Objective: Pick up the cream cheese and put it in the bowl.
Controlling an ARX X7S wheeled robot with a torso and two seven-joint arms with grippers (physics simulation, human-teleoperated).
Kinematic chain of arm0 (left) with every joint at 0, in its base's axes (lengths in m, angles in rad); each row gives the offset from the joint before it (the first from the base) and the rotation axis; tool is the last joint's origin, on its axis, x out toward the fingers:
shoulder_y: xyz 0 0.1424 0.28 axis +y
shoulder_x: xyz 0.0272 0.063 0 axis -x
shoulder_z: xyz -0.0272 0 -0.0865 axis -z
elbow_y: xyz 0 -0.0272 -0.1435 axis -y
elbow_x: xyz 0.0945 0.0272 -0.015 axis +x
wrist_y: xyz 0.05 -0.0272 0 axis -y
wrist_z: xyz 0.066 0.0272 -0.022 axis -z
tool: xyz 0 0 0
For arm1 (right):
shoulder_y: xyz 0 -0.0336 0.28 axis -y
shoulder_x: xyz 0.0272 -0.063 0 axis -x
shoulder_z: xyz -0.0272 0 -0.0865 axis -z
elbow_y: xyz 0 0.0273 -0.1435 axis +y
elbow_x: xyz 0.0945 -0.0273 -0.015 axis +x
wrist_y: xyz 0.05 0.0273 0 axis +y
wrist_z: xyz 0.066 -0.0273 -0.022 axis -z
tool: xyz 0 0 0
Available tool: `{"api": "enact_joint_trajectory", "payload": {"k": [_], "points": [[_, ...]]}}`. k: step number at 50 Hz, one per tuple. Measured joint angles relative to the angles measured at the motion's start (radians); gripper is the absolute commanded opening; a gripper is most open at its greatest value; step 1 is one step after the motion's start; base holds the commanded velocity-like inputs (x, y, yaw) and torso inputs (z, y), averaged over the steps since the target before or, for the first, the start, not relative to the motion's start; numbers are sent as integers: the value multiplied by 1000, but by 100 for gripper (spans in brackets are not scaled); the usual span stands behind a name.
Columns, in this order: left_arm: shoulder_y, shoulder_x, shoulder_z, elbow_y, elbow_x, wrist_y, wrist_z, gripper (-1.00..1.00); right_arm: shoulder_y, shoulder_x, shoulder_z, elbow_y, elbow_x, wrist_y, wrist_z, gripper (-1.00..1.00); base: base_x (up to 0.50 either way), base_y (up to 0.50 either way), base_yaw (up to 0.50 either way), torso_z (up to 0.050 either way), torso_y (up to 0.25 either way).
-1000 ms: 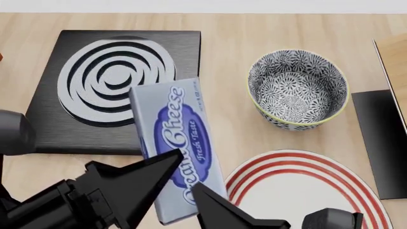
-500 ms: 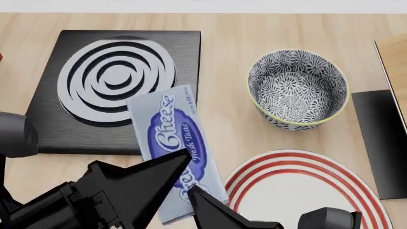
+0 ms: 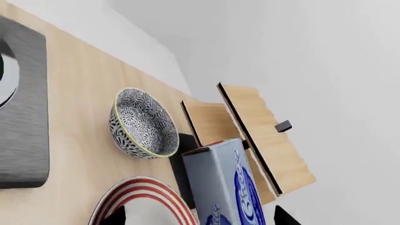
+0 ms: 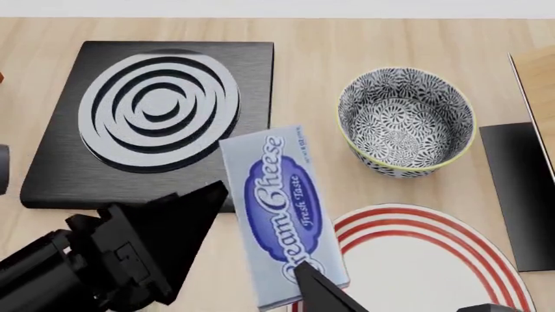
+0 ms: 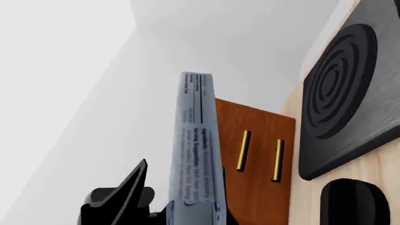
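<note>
A light wooden tabletop (image 4: 312, 45) fills the head view, with a pale wall beyond it. At the left lies a black square burner plate (image 4: 251, 71) with white concentric rings. In front of it the left gripper (image 4: 260, 260) reaches in from the lower left, its jaws empty; the right gripper's jaws are pinched on the near end of the cream cheese (image 4: 282, 208). The silver-grey box with its blue oval logo is held off the table, its long side pointing away from the robot, its far end over the burner plate's near right corner and its near end by the rim of the white plate with red rings (image 4: 416, 260). The floral bowl (image 4: 406, 120) stands well apart to the right and farther back, empty. A black panel (image 4: 520, 188) and a wooden board (image 4: 536, 84) sit at the right edge. The right gripper (image 5: 119, 197) shows the box between its fingers in its wrist view, so it is closed on the box.
</note>
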Motion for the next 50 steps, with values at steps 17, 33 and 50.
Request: {"api": "enact_joint_trajectory", "payload": {"k": [17,33,50], "points": [[-49,-57,47,113,341,-111,-215,100,-94,6,90,-72,-65,-55,8,-100,0,0,0,0,0],[-14,-74,268,173,1083,-195,-430,100,-189,-77,171,-238,-489,-121,155,-100,0,0,0,0,1],[70,-50,397,-130,1517,115,-451,100,-235,-200,164,-371,-1147,-150,316,-100,0,0,0,1,1]]}}
